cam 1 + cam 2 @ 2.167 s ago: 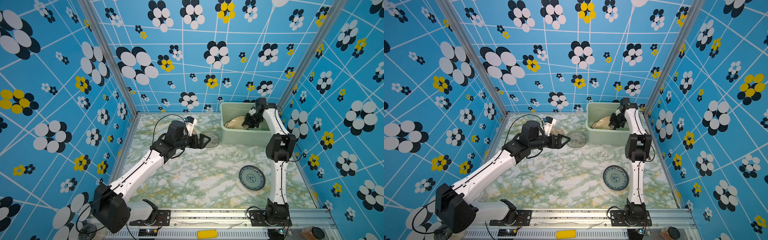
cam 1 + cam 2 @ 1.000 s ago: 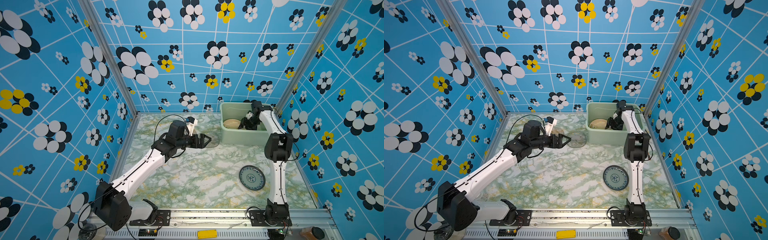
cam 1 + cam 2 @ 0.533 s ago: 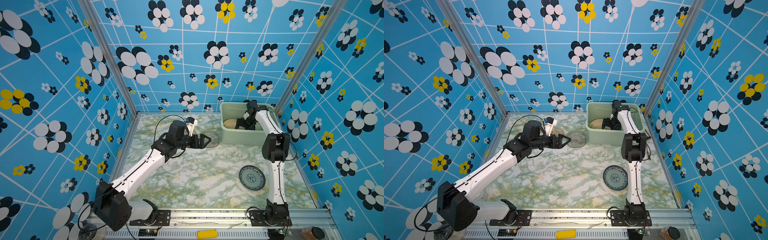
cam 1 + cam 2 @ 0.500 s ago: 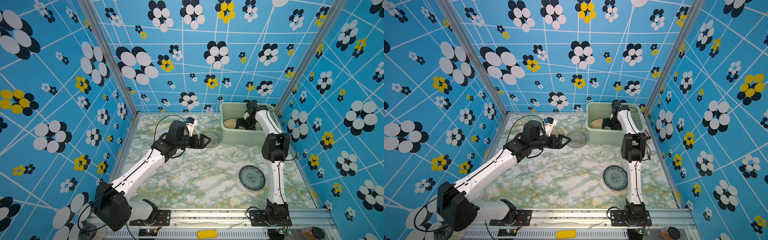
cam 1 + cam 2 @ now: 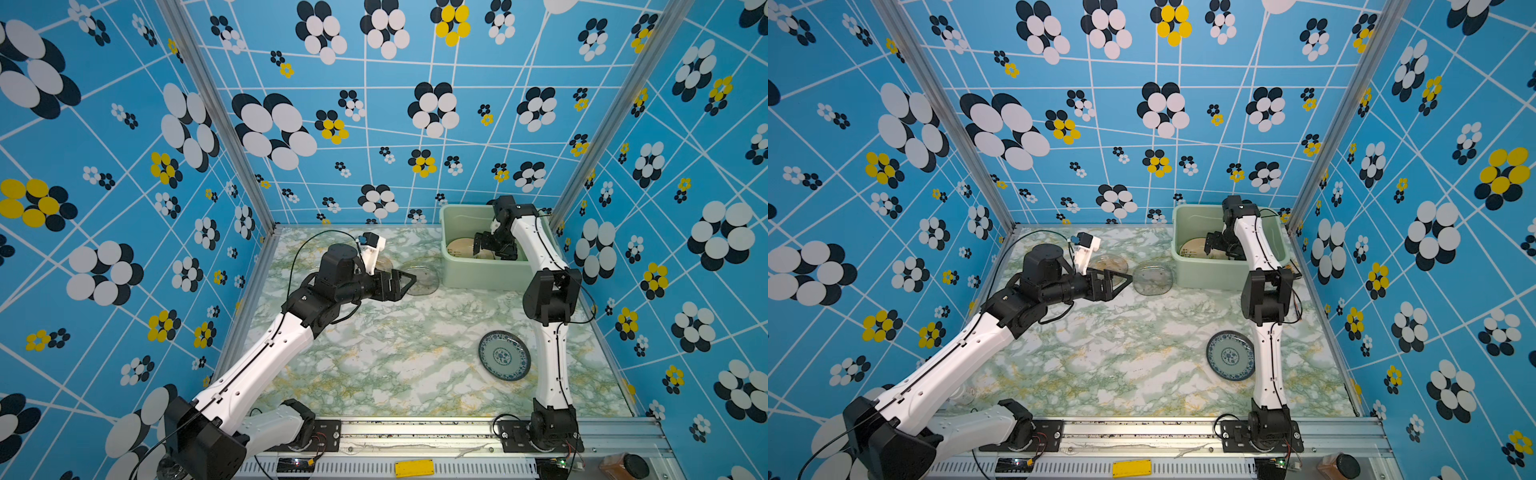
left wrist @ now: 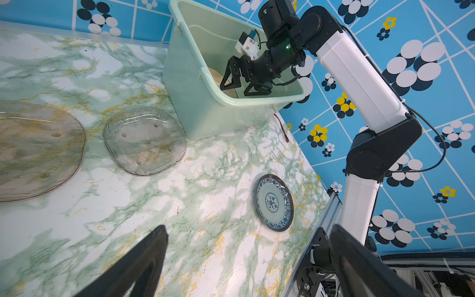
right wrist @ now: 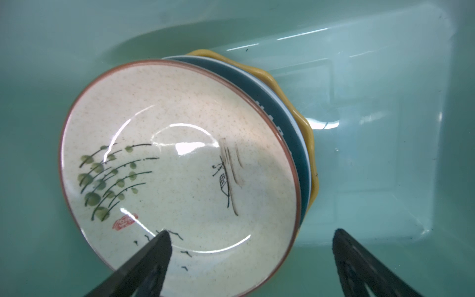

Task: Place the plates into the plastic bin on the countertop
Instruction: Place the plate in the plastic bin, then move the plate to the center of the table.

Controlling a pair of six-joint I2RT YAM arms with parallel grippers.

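- Seeing bin (image 5: 482,274) at far right corner of table (image 5: 395,353), close to back wall (image 5: 374,124).
- Counting three plates stacked inside: cream plate (image 7: 180,167) on top, dark-rimmed plate (image 7: 282,115) under it, yellow plate (image 7: 305,133) at bottom. Stack offset, so lower rims show on one side.
- Finding right jaws wide apart, clamped on nothing, down inside bin just above cream plate. One tip over its rim in right wrist view, the other over bare bin floor.
- Finding left jaws wide apart too, empty, held above table, tips pointing toward grey glass plate (image 5: 1152,278).
- Placing grey glass plate flat on table just beside bin's outer wall.
- Placing amber plate (image 5: 1114,262) on table next to grey one, on side away from bin.
- Placing blue-white plate (image 5: 504,355) flat on table beside right arm (image 5: 548,361), well apart from bin.
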